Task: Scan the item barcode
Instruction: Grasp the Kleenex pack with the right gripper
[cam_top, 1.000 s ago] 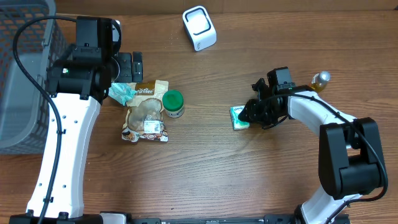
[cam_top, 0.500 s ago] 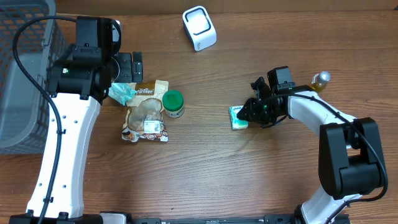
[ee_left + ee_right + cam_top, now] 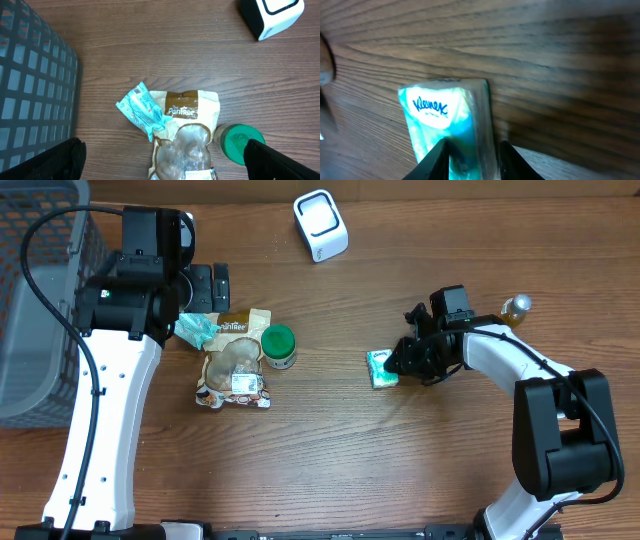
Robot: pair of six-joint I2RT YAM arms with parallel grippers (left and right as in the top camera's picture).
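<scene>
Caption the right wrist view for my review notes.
Right claw part open at a Kleenex tissue pack on the wooden table.

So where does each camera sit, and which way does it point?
Overhead: above the table, facing down; left arm and right arm show.
Left wrist: on the left arm, facing down at pouch and jar; left fingers show.
Right wrist: low, facing tissues; right fingers show.
Shared: overhead also sees pouch, jar and tissues.

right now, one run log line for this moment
phase: grasp | right gripper: part open at tissue pack, pack on table | left gripper: open above snack pouch | scanner: not yet used
</scene>
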